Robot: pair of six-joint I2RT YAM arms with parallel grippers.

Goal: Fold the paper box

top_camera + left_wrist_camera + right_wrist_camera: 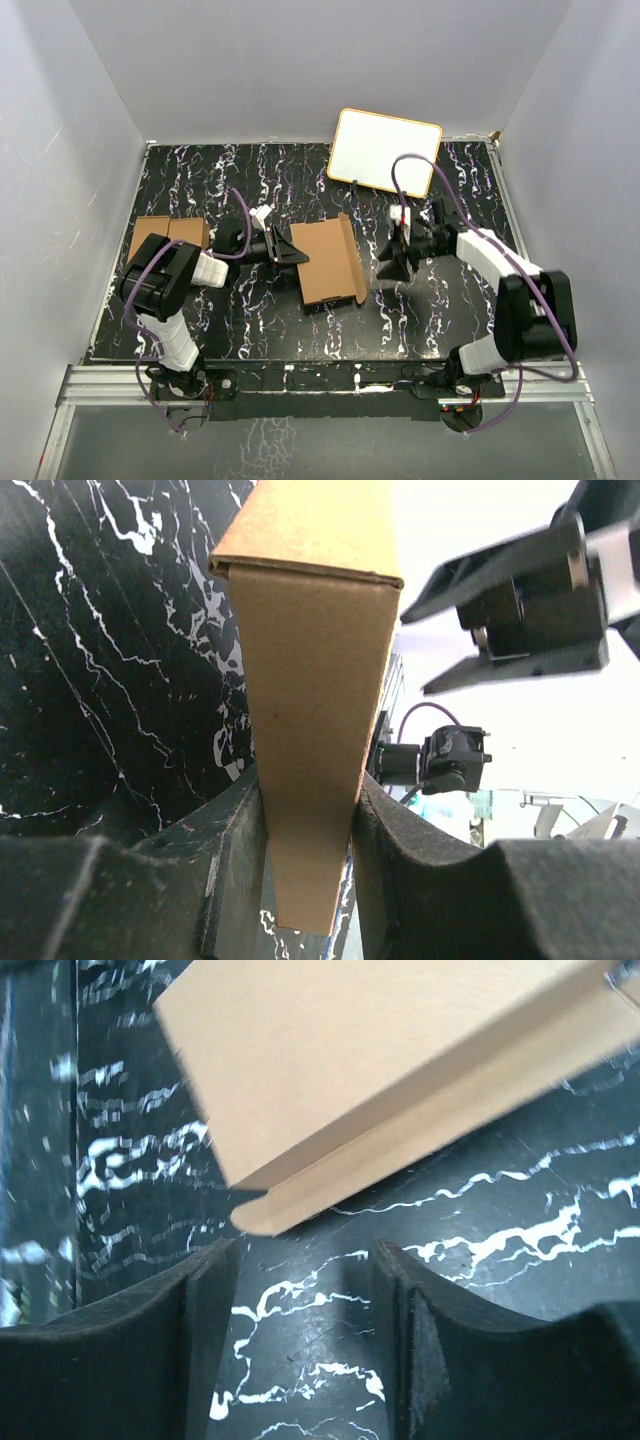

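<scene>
Top external view, worktop (430, 320): one, black with white veining.

Paper box (322, 265): one, plain brown cardboard. It is held above the middle of the worktop as a broad panel, with a flap sticking outward along its right side.

Left gripper (292, 255): one, at the box's left edge and clamped on it. In the left wrist view the paper box (310, 680) stands edge-on between both jaws, each pressed against one face.

Right gripper (392, 268): one, just off the box's right side and apart from it, jaws spread. In the right wrist view bare worktop shows between them, and a corner of the paper box (380, 1070) lies just beyond the tips. The right gripper (520, 610) also shows spread in the left wrist view.

Cartons (168, 233): two, brown, side by side and touching. They sit by the left edge of the worktop, partly hidden by the left arm.

White board (385, 152): one, yellow-rimmed, at the far edge, right of centre.

Arms: two, with bases at the near edge.
</scene>
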